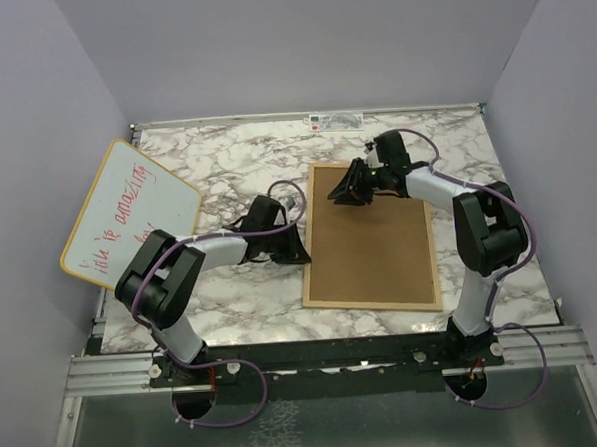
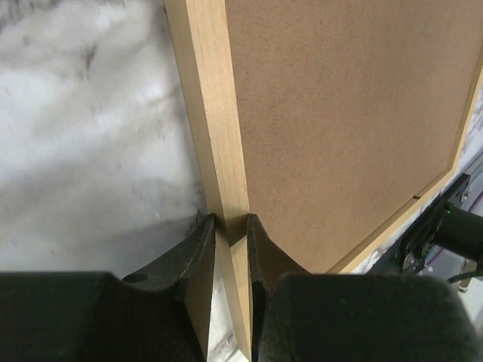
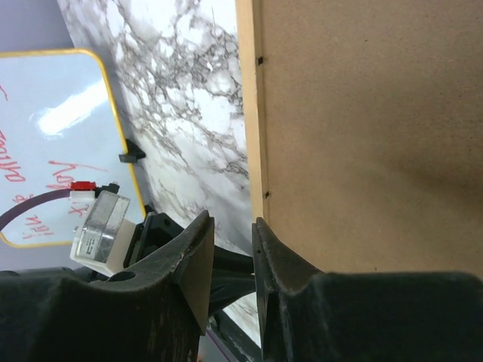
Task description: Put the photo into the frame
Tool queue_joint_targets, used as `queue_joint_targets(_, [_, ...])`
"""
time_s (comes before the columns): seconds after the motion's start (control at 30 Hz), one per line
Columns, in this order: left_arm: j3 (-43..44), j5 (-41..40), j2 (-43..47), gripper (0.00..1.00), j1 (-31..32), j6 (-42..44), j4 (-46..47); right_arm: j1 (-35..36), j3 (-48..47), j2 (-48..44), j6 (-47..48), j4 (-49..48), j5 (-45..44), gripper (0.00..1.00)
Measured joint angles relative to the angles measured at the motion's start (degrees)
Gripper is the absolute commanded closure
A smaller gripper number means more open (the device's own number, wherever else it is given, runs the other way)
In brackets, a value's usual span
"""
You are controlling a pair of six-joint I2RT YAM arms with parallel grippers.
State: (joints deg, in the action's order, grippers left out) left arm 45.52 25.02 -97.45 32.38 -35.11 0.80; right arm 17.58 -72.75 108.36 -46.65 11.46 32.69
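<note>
L wrist cam only: left hand clamped on frame rail. R wrist: right hand barely parted, empty.

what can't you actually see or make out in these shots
- the photo: appears in no view; whether it lies under the backing board cannot be told.
- whiteboard handwriting: too small in the top view, cut off by the left edge in the right wrist view.
- the frame, near corner: left wrist view, hidden behind the left gripper.

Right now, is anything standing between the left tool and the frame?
Nothing visible. The left tool straddles the left wooden rail of the frame, touching both sides; the brown backing board lies just inside that rail.
</note>
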Motion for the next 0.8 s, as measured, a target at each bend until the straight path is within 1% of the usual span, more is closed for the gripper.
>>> queue_joint_targets(0.03, [-0.59, 0.00, 0.42, 0.76, 0.13, -0.33, 0.22, 0.24, 0.79, 0.20, -0.11, -0.83, 0.70, 0.69])
queue_joint_targets(0.07, [-1.55, -0.07, 1.62, 0.72, 0.39, -0.81, 0.35, 0.55, 1.53, 0.44, -0.24, -1.62, 1.60, 0.69])
queue_joint_targets(0.13, [-2.82, -0.39, 3.54, 0.67, 0.50, -1.14, -1.25, 1.14, 2.43, 1.38, -0.22, -2.82, 3.61, 0.69])
queue_joint_targets(0.27, [-2.80, -0.92, 4.90, 0.67, -0.22, -1.20, -4.26, 2.97, 2.49, 3.43, 1.11, -3.32, 6.62, 0.70])
queue_joint_targets(0.33, [-2.23, -0.94, 4.94, 0.66, -1.31, -1.03, -5.55, 4.48, 2.58, 4.22, 1.73, -3.56, 7.87, 0.72])
queue_joint_targets(0.43, [-1.49, -1.05, 4.85, 0.60, -2.93, -0.66, -6.47, 6.25, 4.31, 4.46, 2.25, -5.27, 9.53, 0.77])
queue_joint_targets(0.53, [-0.79, -0.39, 4.02, 0.57, -4.72, -0.39, -6.45, 7.28, 9.07, 3.48, 2.73, -8.24, 11.17, 0.79])
queue_joint_targets(0.63, [0.98, 1.79, 1.95, 0.53, -6.10, -0.17, -5.99, 7.39, 16.15, 1.36, 2.82, -12.09, 13.57, 0.80])
queue_joint_targets(0.73, [2.93, 4.70, -0.74, 0.48, -6.56, 0.07, -3.98, 8.11, 20.26, -0.68, 3.17, -15.08, 15.15, 0.81])
queue_joint_targets(0.8, [3.69, 6.93, -2.14, 0.48, -6.56, 0.44, -2.36, 9.53, 21.86, -1.79, 3.08, -18.29, 16.37, 0.81])
